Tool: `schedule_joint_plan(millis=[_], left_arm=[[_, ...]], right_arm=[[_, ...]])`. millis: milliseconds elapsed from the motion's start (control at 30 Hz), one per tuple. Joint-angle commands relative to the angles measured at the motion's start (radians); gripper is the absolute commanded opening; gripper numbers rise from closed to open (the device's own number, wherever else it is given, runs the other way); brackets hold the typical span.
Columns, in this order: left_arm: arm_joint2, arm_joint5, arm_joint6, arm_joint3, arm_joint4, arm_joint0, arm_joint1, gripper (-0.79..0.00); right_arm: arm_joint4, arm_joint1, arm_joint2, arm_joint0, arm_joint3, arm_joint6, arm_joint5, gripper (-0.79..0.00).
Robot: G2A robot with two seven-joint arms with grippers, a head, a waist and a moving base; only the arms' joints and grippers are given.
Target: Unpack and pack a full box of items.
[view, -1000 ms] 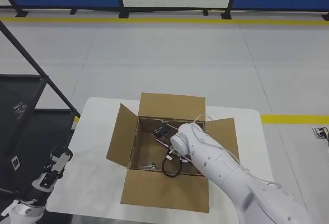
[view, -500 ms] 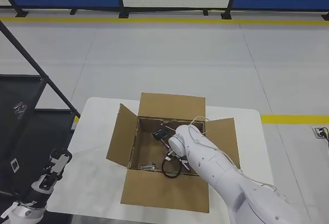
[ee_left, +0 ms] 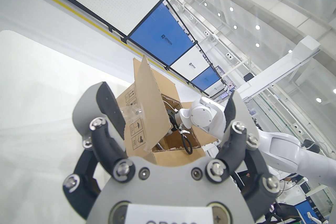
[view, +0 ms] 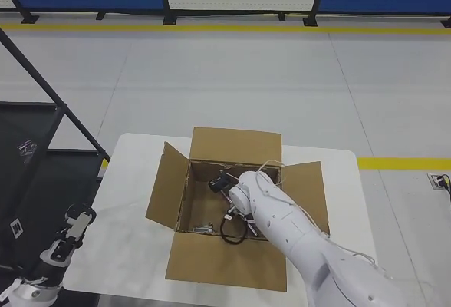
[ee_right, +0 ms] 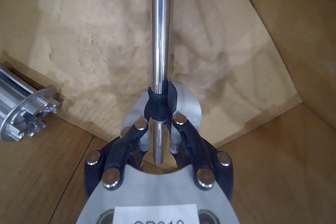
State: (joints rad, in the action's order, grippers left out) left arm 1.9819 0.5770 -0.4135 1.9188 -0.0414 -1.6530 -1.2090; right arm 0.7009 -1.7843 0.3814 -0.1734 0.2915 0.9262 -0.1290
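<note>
Rod [ee_right: 160, 25] sits pinched in the right jaws, low inside the box [view: 225, 265] on the bench [view: 133, 199]. Metal hub [ee_right: 26, 107] lies on the box floor, so items likely remain to handle. Left jaws stand spread, holding nothing, beside the bench.

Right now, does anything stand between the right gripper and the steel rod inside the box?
Nothing visible does. The right gripper is shut on the steel rod inside the cardboard box; the ribbed metal part lies apart from both.
</note>
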Motion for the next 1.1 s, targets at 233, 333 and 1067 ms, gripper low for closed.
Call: schedule_joint_plan(millis=[233,333,1067], left_arm=[[-0.02,-0.011,-0.012,-0.003,-0.008,0.017,0.005,0.0],[-0.035,-0.017,-0.018,-0.002,-0.013,0.029,0.007,0.0],[-0.108,-0.014,-0.044,-0.006,-0.043,0.068,0.02,0.0]], right_arm=[[0.014,0.016,0.029,0.017,0.067,-0.052,-0.062,-0.785],[0.043,0.035,0.037,0.011,0.14,-0.058,-0.057,-0.785],[0.888,0.419,0.624,-0.69,1.776,0.499,0.365,-0.785]])
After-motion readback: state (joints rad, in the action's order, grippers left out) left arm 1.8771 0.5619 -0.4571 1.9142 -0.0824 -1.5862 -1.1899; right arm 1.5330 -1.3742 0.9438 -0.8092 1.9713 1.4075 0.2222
